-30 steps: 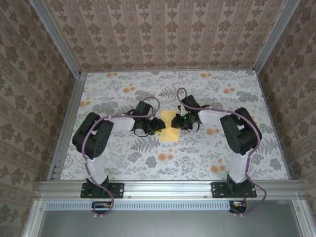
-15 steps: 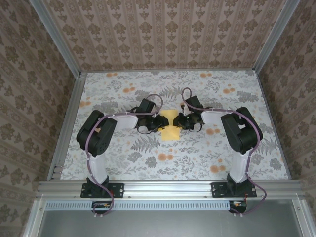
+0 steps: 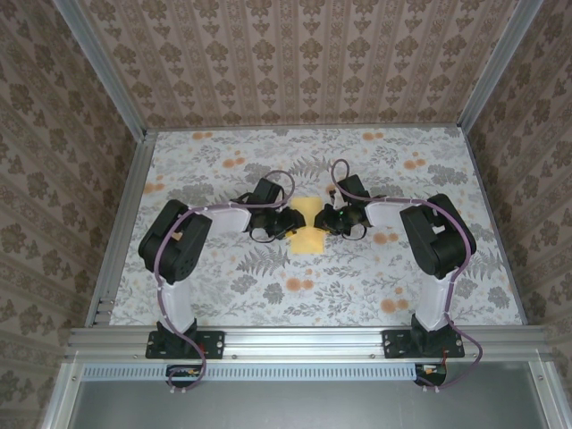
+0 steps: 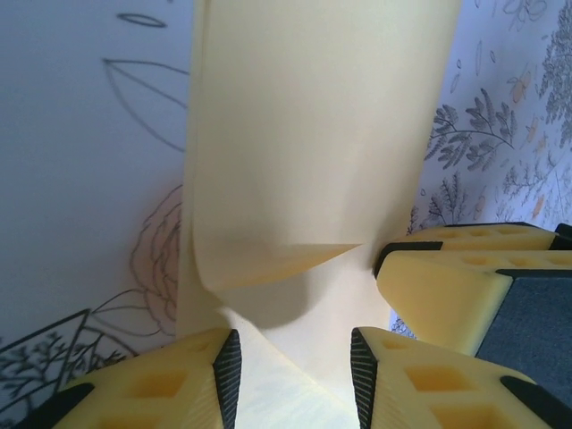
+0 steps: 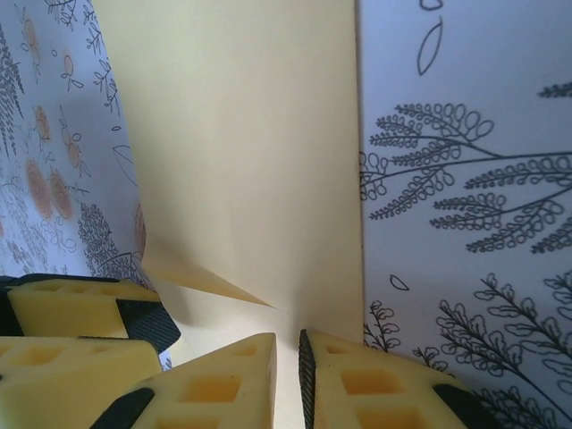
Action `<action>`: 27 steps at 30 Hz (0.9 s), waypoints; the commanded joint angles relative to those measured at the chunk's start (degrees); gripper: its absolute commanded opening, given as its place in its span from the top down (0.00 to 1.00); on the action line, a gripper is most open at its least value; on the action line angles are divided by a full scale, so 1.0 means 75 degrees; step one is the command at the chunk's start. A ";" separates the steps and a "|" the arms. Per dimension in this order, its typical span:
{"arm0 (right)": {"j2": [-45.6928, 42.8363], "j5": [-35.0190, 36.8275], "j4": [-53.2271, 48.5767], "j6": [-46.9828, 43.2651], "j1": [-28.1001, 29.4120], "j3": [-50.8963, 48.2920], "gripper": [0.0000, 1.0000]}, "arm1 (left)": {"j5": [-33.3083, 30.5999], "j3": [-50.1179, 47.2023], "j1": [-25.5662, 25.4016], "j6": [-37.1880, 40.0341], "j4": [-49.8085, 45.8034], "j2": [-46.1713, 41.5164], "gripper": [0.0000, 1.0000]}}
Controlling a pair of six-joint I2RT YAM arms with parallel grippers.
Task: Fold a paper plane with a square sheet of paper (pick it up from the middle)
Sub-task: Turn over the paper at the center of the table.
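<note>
Status: early stage. The square sheet of paper (image 3: 309, 239) lies mid-table on the floral cloth (image 3: 357, 277) between both arms. It presents as a narrow rectangle with one corner flap (image 4: 277, 264) curling up, not pressed flat; no pointed nose or wings are formed yet. Material: thin, matt, yellow-orange, limp (it bows rather than holding an edge). The left gripper (image 4: 295, 349) straddles it, jaws apart; the right gripper (image 5: 287, 344) appears nipped together on its edge.

no legible text, label, brand, number or sign; grey floral cloth (image 3: 223, 277) and patterned wallpaper (image 3: 304, 63) bear ornament only.
</note>
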 commanded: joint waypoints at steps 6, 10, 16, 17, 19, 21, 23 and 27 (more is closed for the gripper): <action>0.0105 0.0187 0.0008 0.0341 -0.0031 -0.0379 0.84 | 0.0014 -0.0313 -0.0062 -0.0954 0.0526 -0.0033 0.63; 0.0094 0.0173 0.0005 0.0329 -0.0033 -0.0425 0.84 | 0.0086 -0.0173 -0.0056 -0.1025 0.0641 0.0091 0.65; 0.0079 0.0160 0.0048 0.0329 -0.0042 -0.0460 0.84 | 0.0157 -0.0042 -0.0062 -0.1095 0.0860 0.0184 0.67; 0.0073 0.0165 0.0047 0.0329 -0.0040 -0.0451 0.84 | 0.0147 -0.0056 -0.0061 -0.1104 0.0901 0.0175 0.68; 0.0080 0.0161 0.0041 0.0326 -0.0038 -0.0451 0.85 | 0.0105 -0.0117 -0.0050 -0.1128 0.1027 0.0125 0.69; 0.0080 0.0160 0.0031 0.0316 -0.0045 -0.0448 0.84 | 0.0088 -0.0174 -0.0028 -0.1133 0.1182 0.0105 0.71; 0.0061 0.0166 0.0032 0.0317 -0.0038 -0.0442 0.84 | 0.0088 -0.0272 -0.0015 -0.1192 0.1449 0.0093 0.73; 0.0058 0.0166 0.0027 0.0305 -0.0047 -0.0446 0.85 | -0.0037 -0.0286 0.0020 -0.1104 0.1573 0.0127 0.76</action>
